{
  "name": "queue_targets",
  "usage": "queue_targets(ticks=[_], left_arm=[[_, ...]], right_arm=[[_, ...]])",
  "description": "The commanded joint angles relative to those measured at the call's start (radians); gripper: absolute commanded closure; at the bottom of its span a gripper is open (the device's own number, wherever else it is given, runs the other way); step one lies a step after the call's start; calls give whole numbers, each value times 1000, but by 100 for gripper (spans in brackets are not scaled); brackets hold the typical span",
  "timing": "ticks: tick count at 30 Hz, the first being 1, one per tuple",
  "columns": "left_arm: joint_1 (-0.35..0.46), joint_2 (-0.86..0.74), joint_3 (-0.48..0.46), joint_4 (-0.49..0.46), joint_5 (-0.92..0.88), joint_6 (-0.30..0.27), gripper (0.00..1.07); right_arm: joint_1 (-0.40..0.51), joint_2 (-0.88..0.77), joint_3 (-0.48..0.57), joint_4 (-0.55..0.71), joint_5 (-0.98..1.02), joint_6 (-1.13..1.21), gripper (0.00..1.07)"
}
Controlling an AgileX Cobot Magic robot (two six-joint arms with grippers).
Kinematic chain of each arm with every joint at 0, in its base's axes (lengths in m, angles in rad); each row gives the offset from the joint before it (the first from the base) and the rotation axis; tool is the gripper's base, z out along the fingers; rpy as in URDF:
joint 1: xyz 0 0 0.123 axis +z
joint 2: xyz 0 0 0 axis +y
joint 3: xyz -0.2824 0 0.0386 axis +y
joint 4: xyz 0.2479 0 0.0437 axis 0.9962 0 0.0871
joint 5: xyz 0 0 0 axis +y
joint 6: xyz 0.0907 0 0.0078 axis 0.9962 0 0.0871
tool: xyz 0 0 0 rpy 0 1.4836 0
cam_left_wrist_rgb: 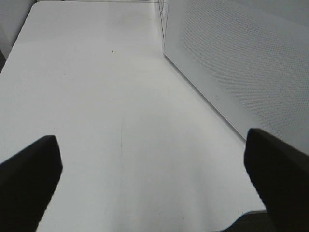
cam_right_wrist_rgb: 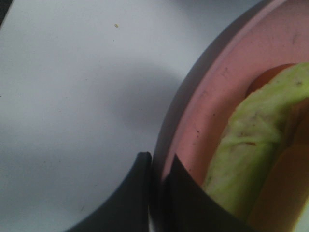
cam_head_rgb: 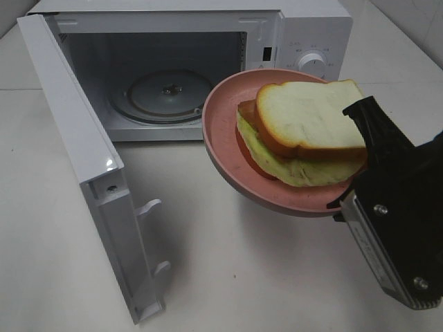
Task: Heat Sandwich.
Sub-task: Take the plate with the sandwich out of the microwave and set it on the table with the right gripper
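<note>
right gripper (cam_right_wrist_rgb: 157, 166) pinching plate (cam_right_wrist_rgb: 193, 116) rim, sandwich (cam_head_rgb: 304, 131) overhead

Matt pink plate (cam_head_rgb: 225, 131), glossy microwave (cam_head_rgb: 315, 28)

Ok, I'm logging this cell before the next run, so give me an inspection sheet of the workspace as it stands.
Surface: white table, bare where visible.
Job's things: sandwich lies on pink plate, held in the air in front of the microwave; door open, turntable empty.
Clutter: nothing seen.
Grippers: right tool shut on the plate's rim; left tool open, holding nothing, above the table.
Cables: nothing seen.
Surroundings: pale wall behind the microwave.
</note>
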Motion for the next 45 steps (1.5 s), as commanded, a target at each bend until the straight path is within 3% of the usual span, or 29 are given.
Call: queue_targets(ticks=[1, 8, 23, 45], left_arm=[[3, -16, 1, -2, -3, -3, 9], [3, -16, 1, -2, -3, -3, 9], [3, -16, 1, -2, -3, -3, 9], [3, -16, 1, -2, -3, -3, 9]], right_arm=[[2, -36, 11, -5, -4, 13, 107], [2, -106, 41, -62, 41, 103, 107], [2, -160, 43, -386, 160, 587, 107], [2, -160, 43, -487, 429, 905, 107]])
